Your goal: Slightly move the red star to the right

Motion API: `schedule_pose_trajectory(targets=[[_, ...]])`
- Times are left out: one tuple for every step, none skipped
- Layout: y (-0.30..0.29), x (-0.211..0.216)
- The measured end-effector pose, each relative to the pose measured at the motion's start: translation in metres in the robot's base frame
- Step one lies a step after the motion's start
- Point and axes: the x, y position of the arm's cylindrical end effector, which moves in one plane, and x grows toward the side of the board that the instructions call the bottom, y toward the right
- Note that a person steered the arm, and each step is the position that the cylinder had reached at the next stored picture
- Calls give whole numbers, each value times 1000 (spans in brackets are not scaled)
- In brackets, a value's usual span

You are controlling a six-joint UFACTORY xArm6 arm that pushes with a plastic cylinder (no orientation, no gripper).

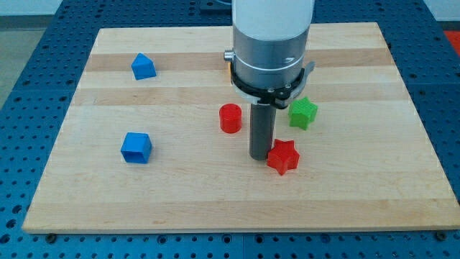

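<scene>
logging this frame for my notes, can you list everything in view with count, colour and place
red star: 1, red, right of the board's centre, toward the view's bottom, right beside my tip
red cylinder: 1, red, near the centre, left of the rod
green star: 1, green, right of the rod, in full view
blue cube: 1, blue, the view's left, lower
blue block with peaked top: 1, blue, the view's upper left
orange block: 1, only a sliver at the arm's left edge, shape cannot be told
wooden board: 1, light wood, on a blue perforated table
my tip: 1, dark rod end, against the red star's left side; whether it touches cannot be told
</scene>
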Motion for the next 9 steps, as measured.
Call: schedule_pose_trajectory(targets=[[-13,26],[-61,44],[-115,31],[-164,6],[-156,-20],[-136,-50],[-111,-76],[-86,-95],[-59,-104]])
